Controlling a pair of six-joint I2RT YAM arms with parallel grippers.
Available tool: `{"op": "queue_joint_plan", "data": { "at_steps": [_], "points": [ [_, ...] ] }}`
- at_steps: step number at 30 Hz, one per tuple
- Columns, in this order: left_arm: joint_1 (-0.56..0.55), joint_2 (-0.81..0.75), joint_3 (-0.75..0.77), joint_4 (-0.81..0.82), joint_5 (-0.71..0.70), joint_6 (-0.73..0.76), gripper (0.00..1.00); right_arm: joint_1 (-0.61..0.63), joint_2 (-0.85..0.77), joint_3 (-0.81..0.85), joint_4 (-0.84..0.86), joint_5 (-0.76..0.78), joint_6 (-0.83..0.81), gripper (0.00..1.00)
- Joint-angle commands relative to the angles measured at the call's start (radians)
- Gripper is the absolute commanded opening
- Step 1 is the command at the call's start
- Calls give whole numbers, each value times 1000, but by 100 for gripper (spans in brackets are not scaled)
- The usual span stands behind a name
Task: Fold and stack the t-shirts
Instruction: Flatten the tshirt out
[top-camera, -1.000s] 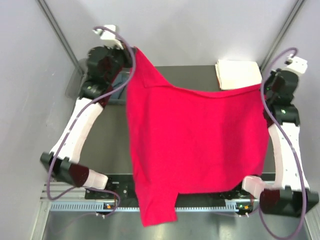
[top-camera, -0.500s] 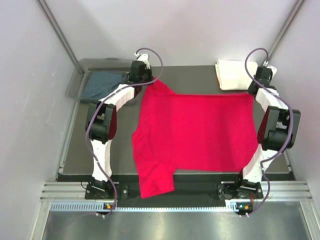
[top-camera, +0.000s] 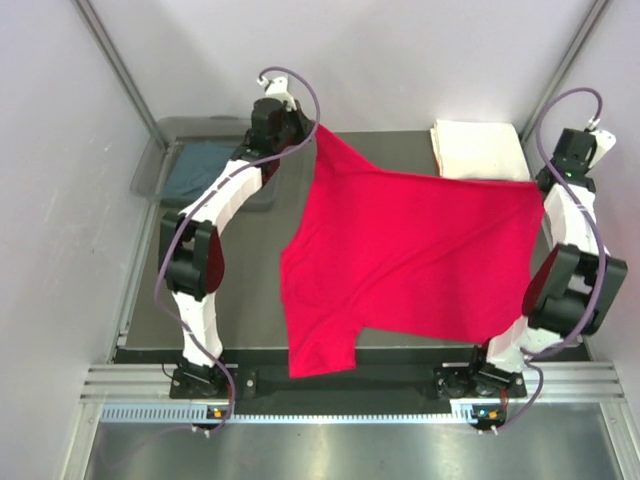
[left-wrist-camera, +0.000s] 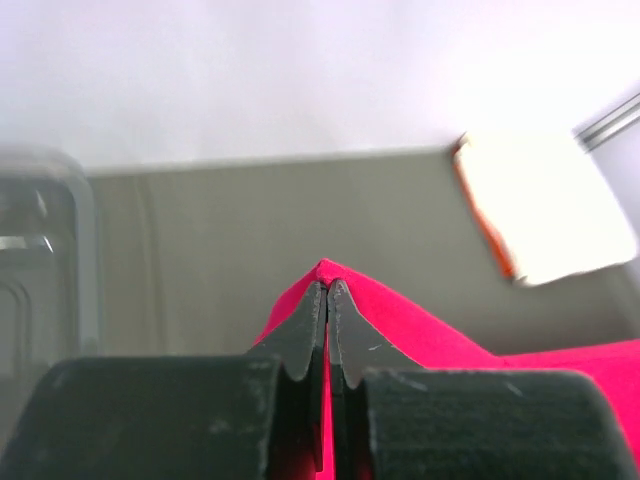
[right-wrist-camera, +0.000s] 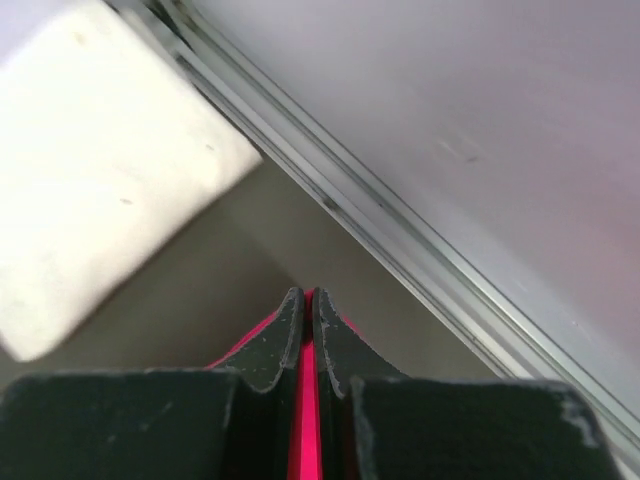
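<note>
The bright red t-shirt (top-camera: 410, 250) is stretched between both arms over the dark table (top-camera: 240, 290). My left gripper (top-camera: 312, 130) is shut on its far left corner, and red cloth (left-wrist-camera: 420, 330) shows pinched between the closed jaws of that gripper (left-wrist-camera: 328, 285). My right gripper (top-camera: 546, 185) is shut on the far right corner, and a red strip (right-wrist-camera: 307, 410) runs between its own closed jaws (right-wrist-camera: 307, 295). One sleeve (top-camera: 320, 350) droops at the front edge. The cream-white folded t-shirt (top-camera: 478, 148) lies at the back right. The slate blue-grey t-shirt (top-camera: 205, 165) lies in the bin.
A clear plastic bin (top-camera: 150, 170) stands at the back left, beside the left arm. A metal frame rail (right-wrist-camera: 400, 230) runs close behind the right gripper. The cream-white t-shirt (left-wrist-camera: 545, 205) lies ahead and to the right of the left gripper. Grey walls enclose the table.
The red t-shirt came down from high near the camera toward the table. Since then both grippers have carried its top edge back and to the right, the right gripper moving outward.
</note>
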Motion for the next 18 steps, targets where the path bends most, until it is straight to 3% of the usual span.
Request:
{"op": "queue_joint_plan", "data": {
  "at_steps": [1,8,18],
  "points": [
    [3,-201,94,38,-20,21,0,8,-149,34,0,-13,30,0],
    [0,-535,91,-40,38,61,0,9,-449,42,-65,-50,73,0],
    [0,-885,170,-207,141,82,0,21,-827,109,-121,2,67,0]
  ]
}}
